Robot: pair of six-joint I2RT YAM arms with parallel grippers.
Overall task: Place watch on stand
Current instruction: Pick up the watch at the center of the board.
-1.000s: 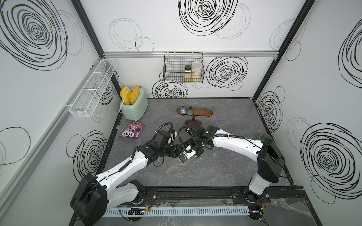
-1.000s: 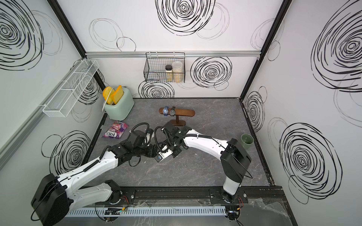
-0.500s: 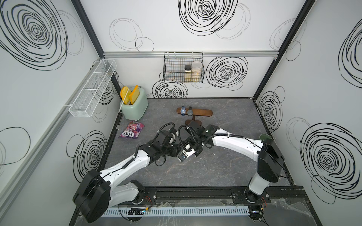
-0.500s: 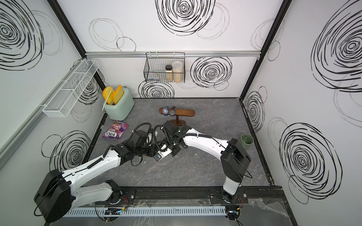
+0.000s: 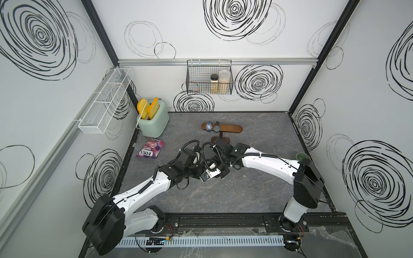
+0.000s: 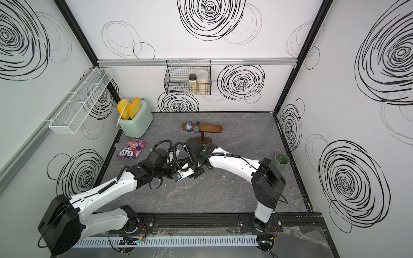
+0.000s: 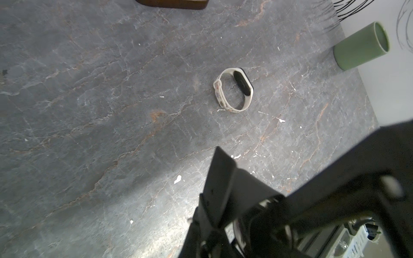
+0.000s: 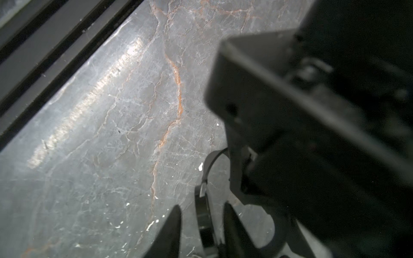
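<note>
A wire basket on the back wall holds two jars. A green toaster carries yellow slices. The dark watch, thin-strapped and turned on edge, is held mid-bench, in front of the stand. The left tool appears clamped on its strap. The right tool has its fingers apart on either side of the watch, touching nothing.

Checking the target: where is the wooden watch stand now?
In both top views the stand stands toward the back middle of the table, right of the mint toaster, two watches on its left end.
</note>
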